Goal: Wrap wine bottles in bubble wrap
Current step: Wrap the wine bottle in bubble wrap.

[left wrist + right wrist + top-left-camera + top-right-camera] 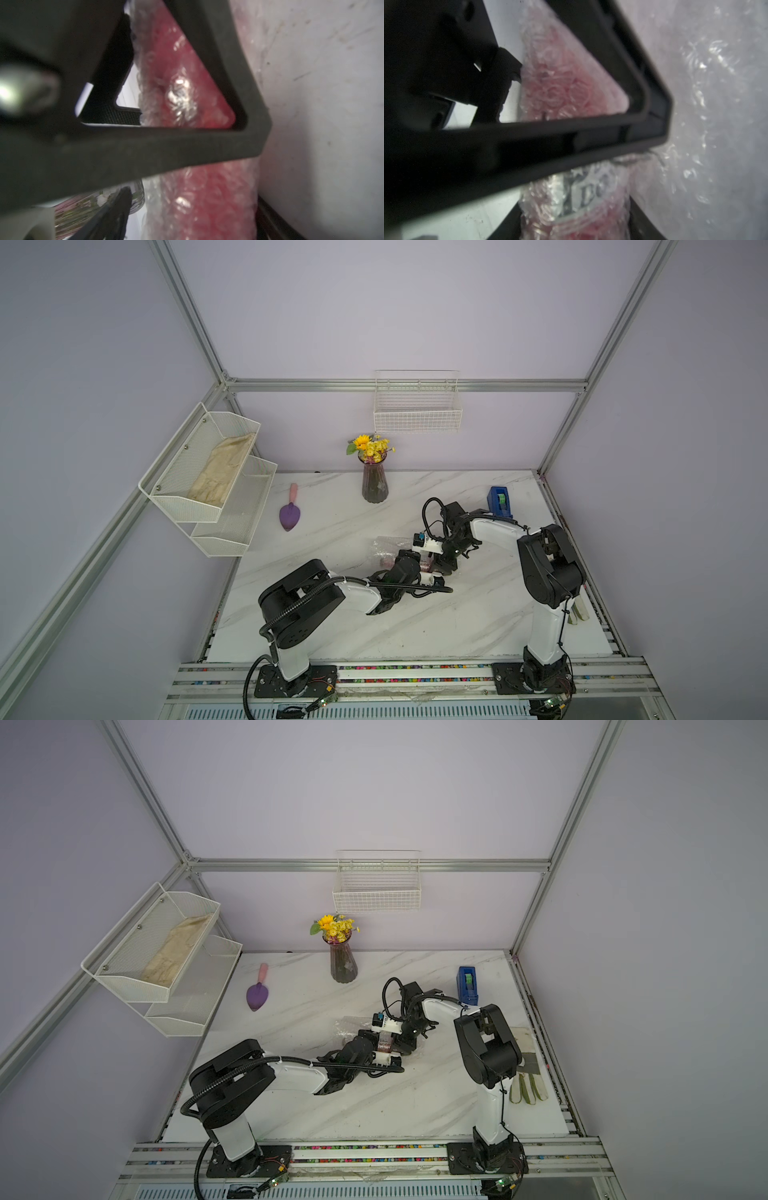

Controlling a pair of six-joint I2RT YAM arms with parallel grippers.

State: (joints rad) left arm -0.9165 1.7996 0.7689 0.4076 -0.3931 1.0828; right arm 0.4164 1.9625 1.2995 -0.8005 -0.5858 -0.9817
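The wine bottle (388,561) lies on its side mid-table, rolled in bubble wrap (383,545); pink liquid shows through the film (199,207), and so does the white label (588,192). In both top views the two grippers meet over it. My right gripper (575,224) is shut on the wrapped bottle, a finger (640,218) pressing each side. My left gripper (193,218) straddles the bundle with its jaws open. One finger (117,207) stands clear of the film, the other (269,220) lies against it. A dark triangular frame crosses both wrist views and hides part of the bottle. Loose wrap (708,99) spreads beside it.
A dark vase of yellow flowers (375,485) stands at the back. A purple trowel (289,514) lies back left, a blue tape dispenser (500,499) back right. Gloves (528,1085) rest near the right edge. White mesh shelves (208,481) and a wire basket (417,406) hang on the walls.
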